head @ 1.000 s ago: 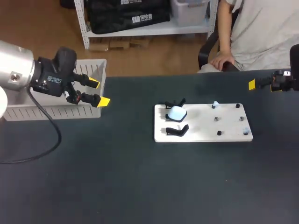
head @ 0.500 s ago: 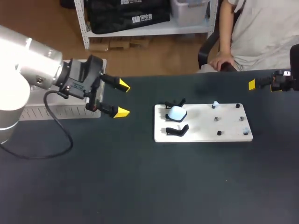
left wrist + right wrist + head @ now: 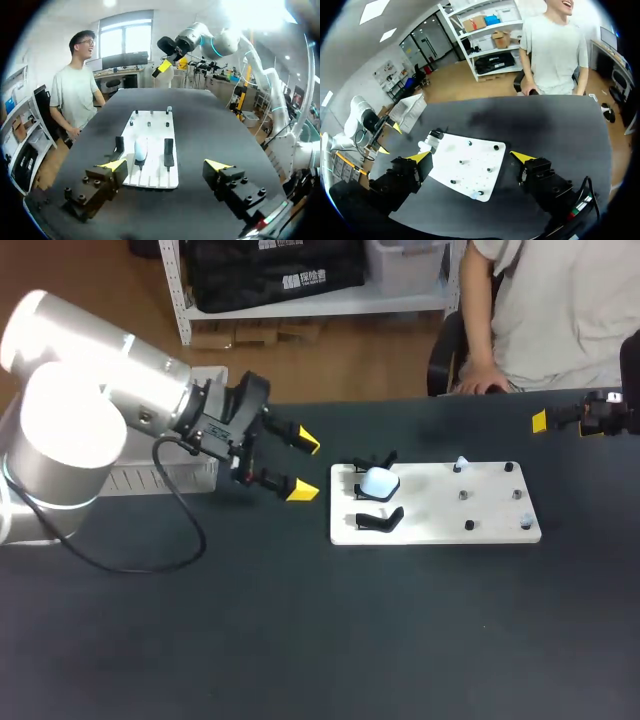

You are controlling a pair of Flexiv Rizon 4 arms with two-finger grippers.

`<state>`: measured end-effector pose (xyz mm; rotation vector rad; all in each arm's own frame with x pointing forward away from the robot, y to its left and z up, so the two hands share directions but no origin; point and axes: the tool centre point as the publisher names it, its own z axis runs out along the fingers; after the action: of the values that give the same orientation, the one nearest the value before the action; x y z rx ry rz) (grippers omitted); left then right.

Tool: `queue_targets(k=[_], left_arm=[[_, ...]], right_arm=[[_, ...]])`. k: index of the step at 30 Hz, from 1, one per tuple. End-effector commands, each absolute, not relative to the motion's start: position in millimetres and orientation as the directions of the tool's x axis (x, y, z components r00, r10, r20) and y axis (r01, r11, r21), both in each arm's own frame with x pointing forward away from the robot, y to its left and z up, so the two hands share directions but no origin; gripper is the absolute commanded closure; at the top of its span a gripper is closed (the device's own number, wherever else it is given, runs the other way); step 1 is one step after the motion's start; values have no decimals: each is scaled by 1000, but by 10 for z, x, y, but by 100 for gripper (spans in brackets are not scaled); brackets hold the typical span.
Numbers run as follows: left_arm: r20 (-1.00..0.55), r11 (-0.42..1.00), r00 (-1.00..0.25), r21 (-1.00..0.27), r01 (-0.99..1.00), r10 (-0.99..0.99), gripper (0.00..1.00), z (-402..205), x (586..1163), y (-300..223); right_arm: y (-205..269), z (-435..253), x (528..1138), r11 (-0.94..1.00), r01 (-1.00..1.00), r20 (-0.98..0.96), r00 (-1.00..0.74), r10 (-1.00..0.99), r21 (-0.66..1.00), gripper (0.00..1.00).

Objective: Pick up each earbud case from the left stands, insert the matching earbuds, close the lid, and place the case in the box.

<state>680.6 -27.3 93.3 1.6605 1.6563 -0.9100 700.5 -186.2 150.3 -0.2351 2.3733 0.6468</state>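
On the bench (image 3: pixel 300 640), just beside the left edge of the white board (image 3: pixel 440 510), the left end effector (image 3: pixel 305 468) is seen released, with nothing between its fingers. The pale earbud case (image 3: pixel 379 481) is seated on a black stand at the board's left side. The right end effector (image 3: pixel 471 156) is also released, well apart at the bench's right edge.

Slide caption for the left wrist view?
Open yellow-tipped left tool facing a white rectangular board holding a pale-blue rounded earbud case.
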Motion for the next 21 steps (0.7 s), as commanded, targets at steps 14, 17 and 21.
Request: queue_targets(k=[14, 17, 21], left_arm=[[-833, -33, -94, -134, 990, 546, 0, 538, 7046, -577], [-839, -49, -92, -140, 989, 536, 5, 516, 7057, -610], [-847, -72, -83, -141, 987, 525, 19, 479, 7068, -650]], right_arm=[[-1867, 1500, 7008, 861, -327, -642, -767, -1, 390, 0], [-1867, 1500, 7008, 861, -327, -642, -767, -1, 390, 0], [-1867, 1500, 7008, 861, -327, -642, -767, -1, 390, 0]])
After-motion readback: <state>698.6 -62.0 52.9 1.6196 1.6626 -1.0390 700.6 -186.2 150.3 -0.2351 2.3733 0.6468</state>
